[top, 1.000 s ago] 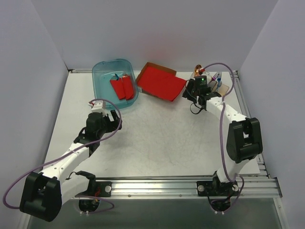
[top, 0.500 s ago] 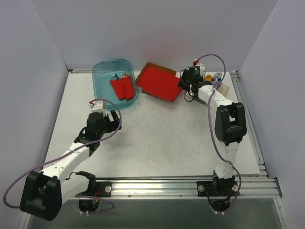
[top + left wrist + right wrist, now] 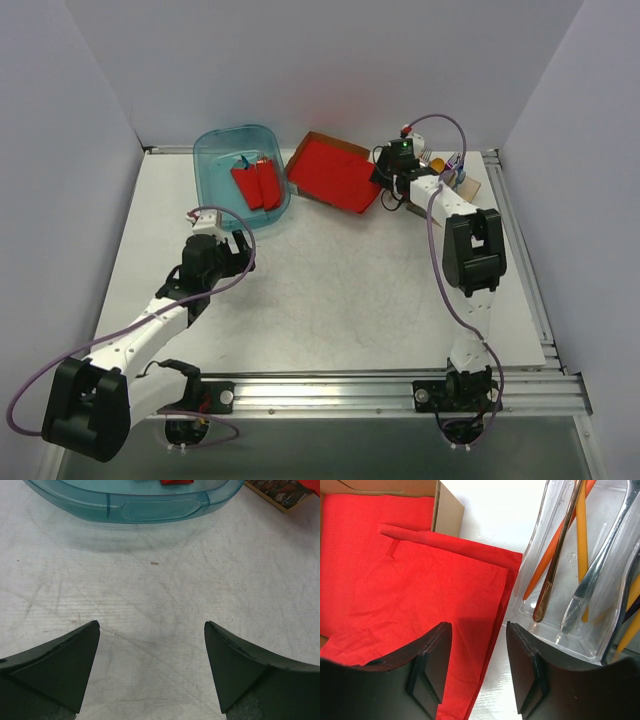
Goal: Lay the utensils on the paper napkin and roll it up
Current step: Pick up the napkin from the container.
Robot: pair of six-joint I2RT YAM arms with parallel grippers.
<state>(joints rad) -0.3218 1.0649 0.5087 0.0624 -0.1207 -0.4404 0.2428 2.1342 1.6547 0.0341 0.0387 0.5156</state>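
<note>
Risk: my right pincer, half open at the 3 o'clock edge of the thin red paper napkin, may pinch several sheets; left pincer wide, empty.

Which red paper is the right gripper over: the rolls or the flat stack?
The flat stack in the cardboard box; the right gripper hovers at its overhanging edge. The rolls lie apart in the blue bin.

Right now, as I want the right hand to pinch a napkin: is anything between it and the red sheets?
Nothing visible. The right hand hangs open over the edge of the top napkin, which overhangs the cardboard box. The clear utensil tray stands close beside one finger, not in between.
</note>
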